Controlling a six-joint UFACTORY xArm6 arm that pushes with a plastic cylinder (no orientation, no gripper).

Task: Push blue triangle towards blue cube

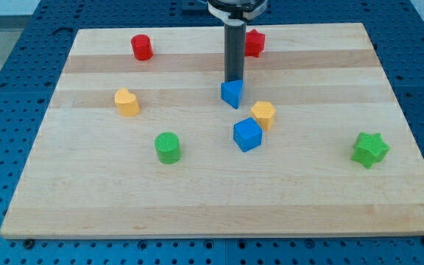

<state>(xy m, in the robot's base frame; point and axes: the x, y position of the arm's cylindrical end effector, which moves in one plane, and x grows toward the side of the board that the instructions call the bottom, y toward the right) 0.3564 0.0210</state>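
Observation:
The blue triangle (232,94) lies near the board's middle, a little toward the view's top. My tip (233,81) touches its top edge, with the dark rod rising straight above it. The blue cube (247,135) sits just below and slightly right of the triangle, a short gap apart. A yellow hexagon block (263,115) lies between them on the right, close to both.
A red cylinder (142,47) is at the top left and a red star (254,42) sits behind the rod. A yellow heart (126,102) is at the left, a green cylinder (168,147) at lower left and a green star (369,149) at right on the wooden board (330,199).

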